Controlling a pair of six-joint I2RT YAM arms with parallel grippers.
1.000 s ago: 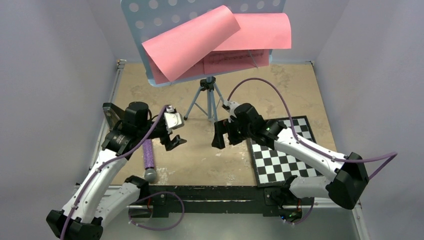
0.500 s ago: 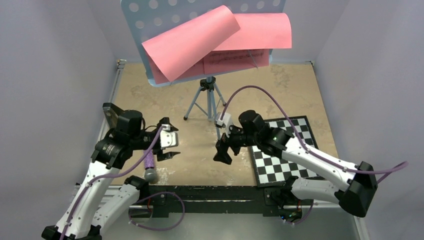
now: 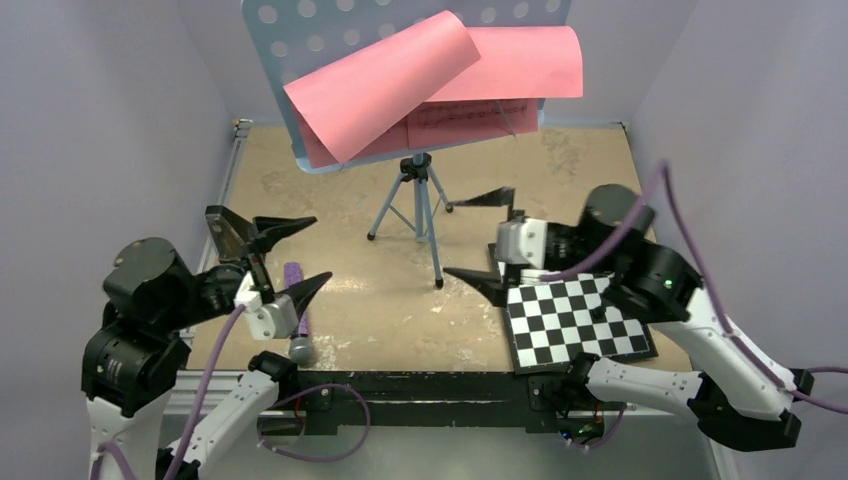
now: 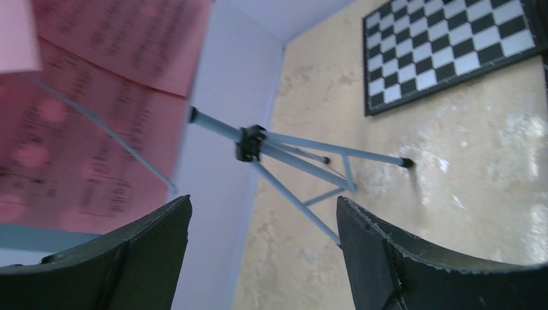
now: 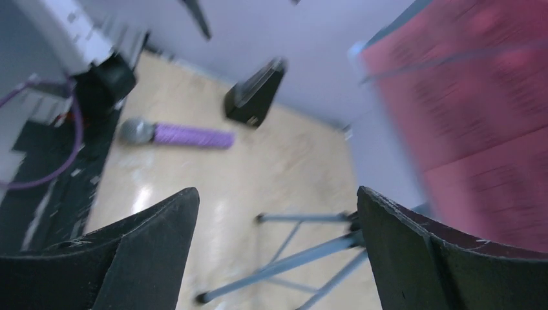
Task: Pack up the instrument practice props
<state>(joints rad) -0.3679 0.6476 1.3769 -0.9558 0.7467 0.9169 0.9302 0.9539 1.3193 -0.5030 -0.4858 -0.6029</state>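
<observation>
The left end effector [image 3: 320, 248] and the right end effector [image 3: 450, 238] both stand spread wide and empty, their fingers turned inward toward each other across the worktop [image 3: 380, 320]. Between them, slightly farther out, rises the light-blue music stand [image 3: 425, 200]. Its nearest tripod leg comes down far below the right end effector's fingertips without touching them.

Nothing appears packed yet, so the step in hand looks like the approach to a first grasp, most likely on the stand or its pages. The next move would call for one end effector to steady the thin post while the other lifts the paper, since a tug on a loose sheet could tip the tall tripod.

The stand's long axis runs upright. Its perforated tray sits high above both end effectors, its face tilted back toward the arms. The pink sheet-music pages [image 3: 430, 70] lie on that tray, their top edges curling forward.

The black metronome [image 5: 255, 93] sits behind the left end effector, beyond a purple microphone [image 3: 297, 315]. The checkered board [image 3: 575, 320] lies far beneath the right end effector's wrist.
</observation>
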